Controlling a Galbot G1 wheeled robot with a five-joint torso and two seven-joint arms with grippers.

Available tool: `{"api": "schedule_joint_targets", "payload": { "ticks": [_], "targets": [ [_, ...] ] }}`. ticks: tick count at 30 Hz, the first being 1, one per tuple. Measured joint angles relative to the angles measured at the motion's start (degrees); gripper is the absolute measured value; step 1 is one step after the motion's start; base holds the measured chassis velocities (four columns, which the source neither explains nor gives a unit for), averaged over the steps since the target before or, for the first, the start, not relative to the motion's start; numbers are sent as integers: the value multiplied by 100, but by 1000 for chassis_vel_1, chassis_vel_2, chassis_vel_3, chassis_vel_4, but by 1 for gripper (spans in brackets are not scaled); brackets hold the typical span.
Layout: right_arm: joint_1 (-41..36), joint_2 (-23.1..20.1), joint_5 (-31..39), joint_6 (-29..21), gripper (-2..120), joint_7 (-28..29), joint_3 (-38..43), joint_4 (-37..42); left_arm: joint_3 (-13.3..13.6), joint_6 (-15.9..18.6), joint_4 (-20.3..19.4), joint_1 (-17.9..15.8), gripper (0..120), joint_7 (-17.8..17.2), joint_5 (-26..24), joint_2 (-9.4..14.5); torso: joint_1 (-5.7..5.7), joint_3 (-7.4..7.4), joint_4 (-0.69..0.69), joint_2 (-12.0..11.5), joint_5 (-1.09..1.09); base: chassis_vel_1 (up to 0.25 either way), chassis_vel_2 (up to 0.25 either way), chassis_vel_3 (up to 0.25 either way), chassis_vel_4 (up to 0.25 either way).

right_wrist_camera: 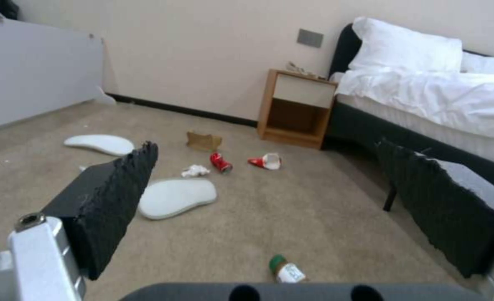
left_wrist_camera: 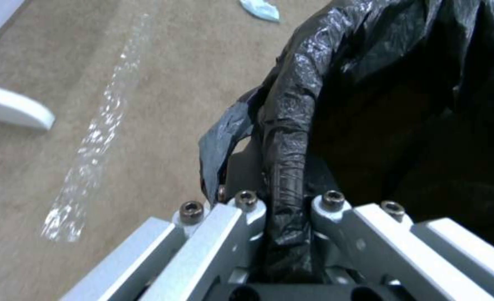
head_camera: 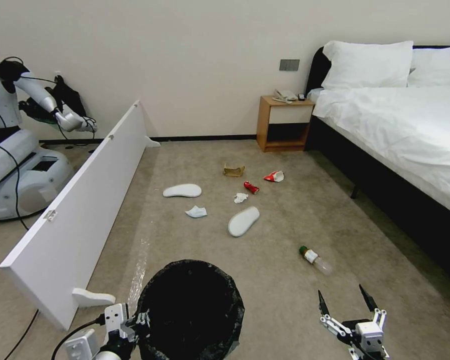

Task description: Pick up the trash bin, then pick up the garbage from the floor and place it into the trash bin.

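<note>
The jaws of the left gripper (head_camera: 140, 320) are clamped on the bag-covered rim of the trash bin (head_camera: 190, 310), at 6 o'clock in the head view; the jaws of the right gripper (head_camera: 347, 305) stand wide apart at 5 o'clock, the clear bottle (head_camera: 316, 260) just beyond them; slippers (head_camera: 244, 221), tissues and red wrapper lie toward 12.

In the left wrist view the black bag (left_wrist_camera: 291, 138) is pinched; I think thin plastic could slip.

In the right wrist view the bed (right_wrist_camera: 425, 100) crowds the right side.
</note>
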Motion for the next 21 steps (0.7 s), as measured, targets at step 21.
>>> {"api": "schedule_joint_targets", "payload": {
  "ticks": [21],
  "targets": [
    [35,-24,35,-9,100,-12,-2,-29,33,1,31,-45,4,-11,10,-15,0,0,-2,0,1,-163,161,161,-161]
  ]
}}
